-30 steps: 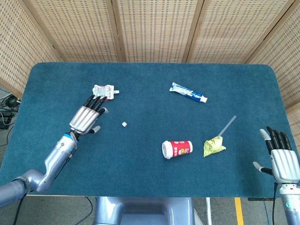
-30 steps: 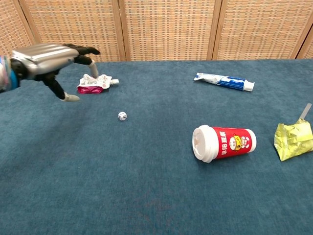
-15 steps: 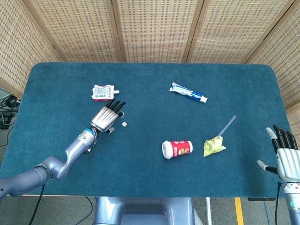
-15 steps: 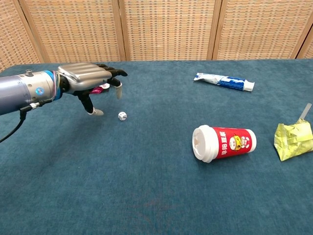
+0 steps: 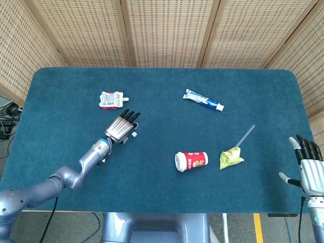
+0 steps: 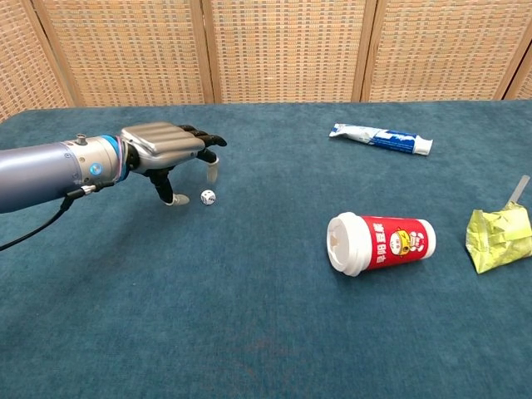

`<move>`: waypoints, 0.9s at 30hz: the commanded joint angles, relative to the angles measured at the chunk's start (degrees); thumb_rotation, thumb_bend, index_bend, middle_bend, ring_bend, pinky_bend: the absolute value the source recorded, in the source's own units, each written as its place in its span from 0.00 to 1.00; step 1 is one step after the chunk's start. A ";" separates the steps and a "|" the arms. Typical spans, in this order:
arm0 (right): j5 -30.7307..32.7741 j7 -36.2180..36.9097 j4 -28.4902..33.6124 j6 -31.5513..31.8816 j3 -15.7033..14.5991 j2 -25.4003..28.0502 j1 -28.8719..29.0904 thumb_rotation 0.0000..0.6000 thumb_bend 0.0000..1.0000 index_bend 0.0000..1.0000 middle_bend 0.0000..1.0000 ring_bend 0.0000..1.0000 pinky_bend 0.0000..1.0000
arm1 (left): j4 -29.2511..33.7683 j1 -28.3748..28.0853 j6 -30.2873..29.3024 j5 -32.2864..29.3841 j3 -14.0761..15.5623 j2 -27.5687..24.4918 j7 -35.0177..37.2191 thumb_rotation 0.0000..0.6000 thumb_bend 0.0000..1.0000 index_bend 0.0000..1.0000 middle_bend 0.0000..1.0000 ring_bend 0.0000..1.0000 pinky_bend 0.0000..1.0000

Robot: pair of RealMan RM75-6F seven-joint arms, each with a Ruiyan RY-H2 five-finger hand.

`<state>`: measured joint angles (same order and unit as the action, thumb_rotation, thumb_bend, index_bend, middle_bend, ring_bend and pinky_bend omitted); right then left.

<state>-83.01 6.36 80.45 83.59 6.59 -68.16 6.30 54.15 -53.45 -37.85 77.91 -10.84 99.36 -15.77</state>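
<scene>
My left hand [image 5: 121,128] [image 6: 170,146] hovers palm down over the blue table, fingers spread and empty. A small white die [image 5: 134,134] [image 6: 208,197] lies just beside its fingertips, not touched as far as I can tell. A pink and white pouch [image 5: 111,99] lies further back on the left; in the chest view the hand hides it. My right hand [image 5: 309,167] is at the table's right front edge, fingers apart, holding nothing; only the head view shows it.
A red paper cup [image 5: 191,160] [image 6: 378,242] lies on its side near the middle front. A crumpled yellow wrapper with a straw [image 5: 231,156] [image 6: 497,236] lies to its right. A toothpaste tube [image 5: 203,100] [image 6: 381,139] lies at the back. Wicker screens stand behind the table.
My left hand has moved from the pouch rightward and down until its fingertips are beside the die. My right hand has shifted slightly to the right.
</scene>
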 commanded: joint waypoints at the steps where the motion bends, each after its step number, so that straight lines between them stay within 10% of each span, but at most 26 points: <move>1: 0.14 0.06 -0.09 -0.09 0.04 -0.03 0.01 1.00 0.00 0.00 0.00 0.00 0.00 | -1.13 -0.68 0.42 -0.03 0.31 0.89 0.70 1.00 0.34 0.36 0.00 0.00 0.04; 27: 0.78 0.84 -1.22 -0.52 0.42 -0.44 0.24 1.00 0.00 0.00 0.00 0.00 0.00 | -7.95 -3.81 1.77 -0.01 2.02 5.34 4.28 1.00 0.44 0.48 0.00 0.00 0.04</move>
<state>-82.23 7.20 79.22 83.07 7.01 -68.60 6.54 46.27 -57.25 -36.02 77.86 -8.87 104.67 -11.56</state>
